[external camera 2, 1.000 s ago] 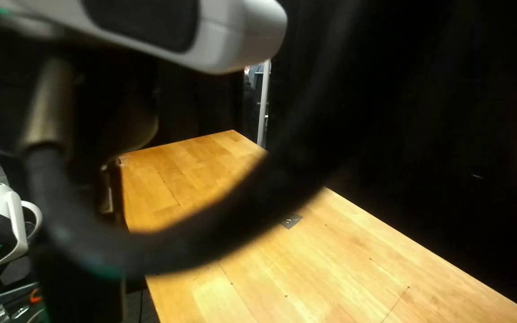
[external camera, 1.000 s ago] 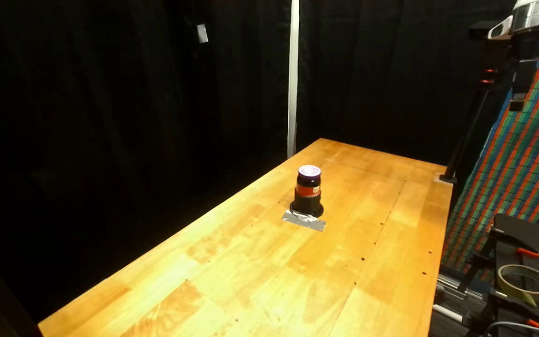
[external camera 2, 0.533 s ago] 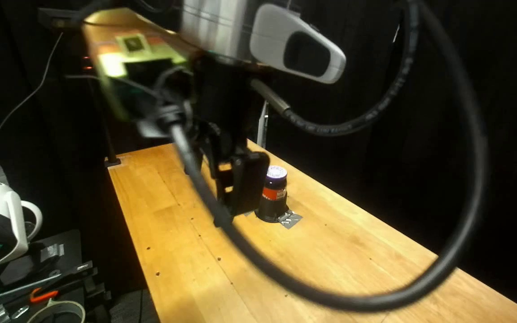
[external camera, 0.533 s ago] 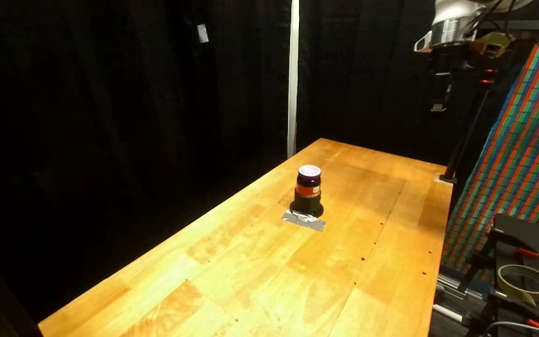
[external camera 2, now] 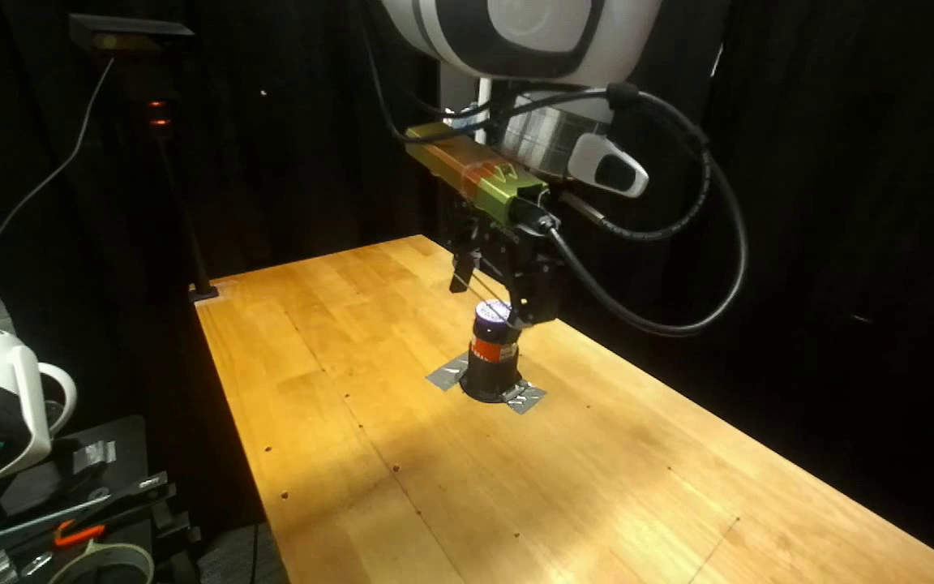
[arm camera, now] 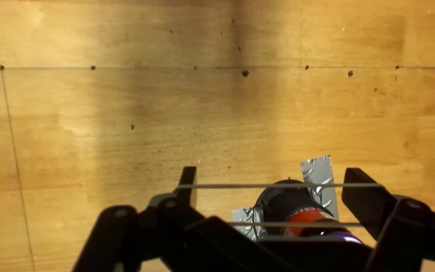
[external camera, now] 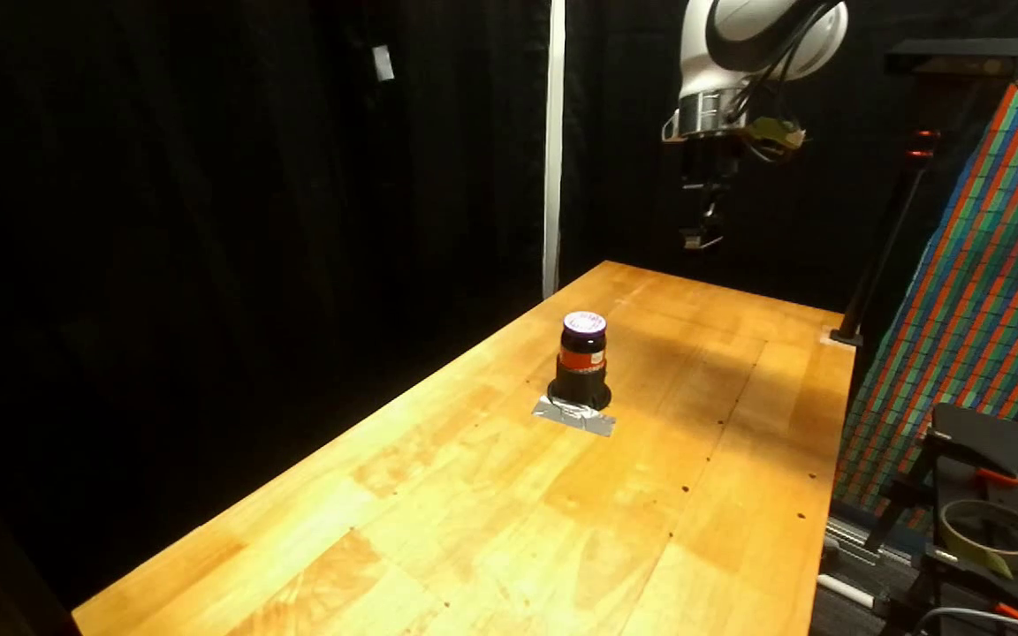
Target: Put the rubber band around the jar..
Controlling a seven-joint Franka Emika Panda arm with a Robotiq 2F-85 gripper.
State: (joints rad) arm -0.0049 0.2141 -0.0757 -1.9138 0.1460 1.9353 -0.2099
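Note:
The jar stands upright in a black base on the wooden table, with a light purple-rimmed lid and an orange-red label. It also shows in an exterior view and the wrist view, where my gripper partly hides it. My gripper is open, its fingers spread wide. The rubber band is stretched around both fingers, two strands crossing the gap. The gripper is in the air above the table, apart from the jar as far as I can tell. The band shows as thin lines there.
Silver tape fixes the black base to the wooden table. A camera stand rises at a table corner. A black side table with a tape roll is beside it. A white pole stands behind.
The arm has swung over the table toward the jar, moving left and lower in an exterior view. The gripper stays open in the latest view. The jar has not moved.

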